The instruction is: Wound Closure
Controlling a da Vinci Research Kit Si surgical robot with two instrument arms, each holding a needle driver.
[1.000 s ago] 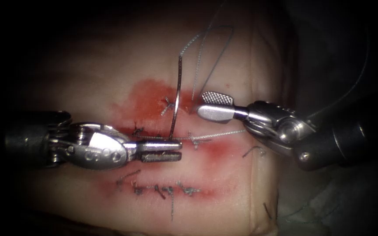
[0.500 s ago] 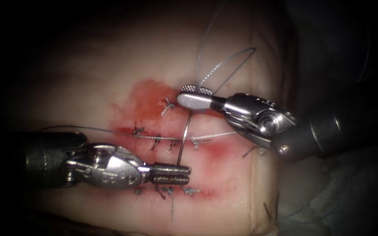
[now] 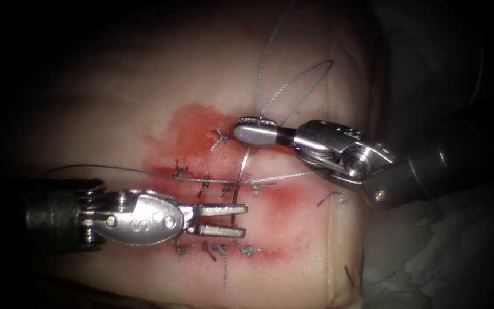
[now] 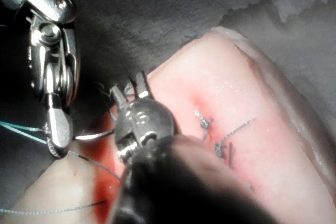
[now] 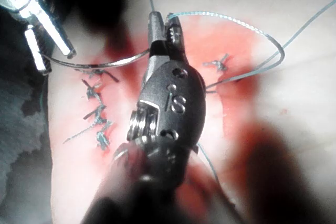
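Observation:
My right tool (image 3: pixel 239 126) is shut on the curved needle (image 3: pixel 241 171) near its thread end, above the right part of the stitched cut (image 3: pixel 201 182). The needle hangs free of the tissue (image 3: pixel 304 229) and runs down across the cut. Its other end lies between the open jaws of my left tool (image 3: pixel 245 220), which grips nothing. Thread (image 3: pixel 307 71) loops up from the right tool's jaws. In the right wrist view the right tool (image 5: pixel 164 20) pinches the needle (image 5: pixel 105 62), which reaches the open left tool (image 5: pixel 55 61). In the left wrist view the left tool (image 4: pixel 128 85) stands beside the needle (image 4: pixel 94 136).
Red fluid (image 3: pixel 187 129) stains the tissue around the cut. A second row of knotted stitches (image 3: pixel 218 249) lies below the left tool, with a single knot (image 3: pixel 218 137) above the cut. A long strand (image 3: pixel 115 167) trails left. The tissue's edge (image 3: pixel 333 229) is at the right.
The right tool moved in and shut on the needle's upper end. The left tool carried the needle downward, then opened and let go of its lower end.

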